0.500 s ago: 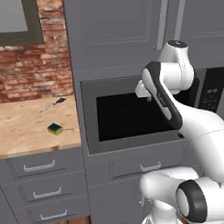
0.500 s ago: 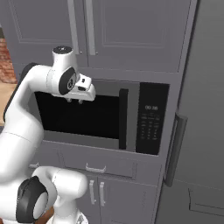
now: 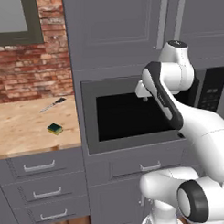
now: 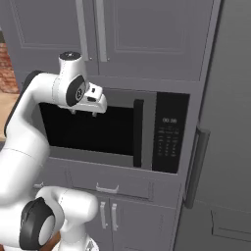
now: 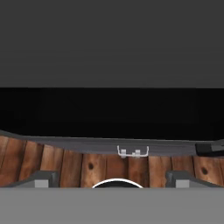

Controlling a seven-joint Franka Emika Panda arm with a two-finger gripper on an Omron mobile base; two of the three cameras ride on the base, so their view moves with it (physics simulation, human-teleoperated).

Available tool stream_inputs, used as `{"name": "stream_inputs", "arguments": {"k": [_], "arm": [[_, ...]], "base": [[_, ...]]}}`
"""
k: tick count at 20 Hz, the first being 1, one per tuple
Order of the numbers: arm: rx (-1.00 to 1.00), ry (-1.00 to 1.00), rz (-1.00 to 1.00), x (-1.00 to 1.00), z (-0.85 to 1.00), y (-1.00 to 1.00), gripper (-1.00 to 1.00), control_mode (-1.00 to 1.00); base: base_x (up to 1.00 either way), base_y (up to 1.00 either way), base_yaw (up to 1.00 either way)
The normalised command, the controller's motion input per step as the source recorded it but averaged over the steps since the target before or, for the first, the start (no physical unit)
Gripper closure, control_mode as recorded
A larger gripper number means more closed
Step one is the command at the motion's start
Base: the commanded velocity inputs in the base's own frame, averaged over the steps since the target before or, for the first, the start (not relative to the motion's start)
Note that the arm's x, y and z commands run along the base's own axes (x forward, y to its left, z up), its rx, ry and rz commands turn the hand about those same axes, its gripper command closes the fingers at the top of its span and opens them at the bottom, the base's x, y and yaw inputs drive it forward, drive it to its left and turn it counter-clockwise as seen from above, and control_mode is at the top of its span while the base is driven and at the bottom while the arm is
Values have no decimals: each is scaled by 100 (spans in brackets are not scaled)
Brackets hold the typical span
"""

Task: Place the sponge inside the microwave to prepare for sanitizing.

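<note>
The small rectangular sponge (image 3: 54, 129), yellow in the body with a dark green scouring layer on top, lies flat on the light wooden countertop (image 3: 23, 130) at the left middle of the left base view, near its front edge and touching nothing. It should be light, soft and springy, so a pinch will squash it a little rather than slip; the sensible hold is across its two short yellow sides from above, low enough that the pads catch the body and not only the green top. Just beyond it, toward the red brick wall (image 3: 32, 73), a thin dark-handled utensil (image 3: 52, 105) lies on the wood, apart from the sponge and not in the way of a grasp from above. To the right of the counter stands the large built-in dark grey microwave (image 3: 127, 115), its black-windowed door (image 4: 86, 130) closed by the look of it, with the vertical dark handle (image 4: 138, 132) and black button panel (image 4: 169, 131) at centre right of the right base view. That door is the obstacle: it probably has to be swung open before anything can go in. The two-finger gripper (image 4: 84, 112) hangs in front of the window's upper part, jaws spread wide and holding nothing, well apart from the sponge.
</note>
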Motion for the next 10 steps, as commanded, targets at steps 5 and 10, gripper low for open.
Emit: {"name": "stream_inputs", "arguments": {"k": [5, 10], "arm": [[0, 0, 0, 0, 0, 0, -100, 100], [0, 0, 0, 0, 0, 0, -100, 100]], "base": [[-32, 0, -1], [-42, 0, -2]]}}
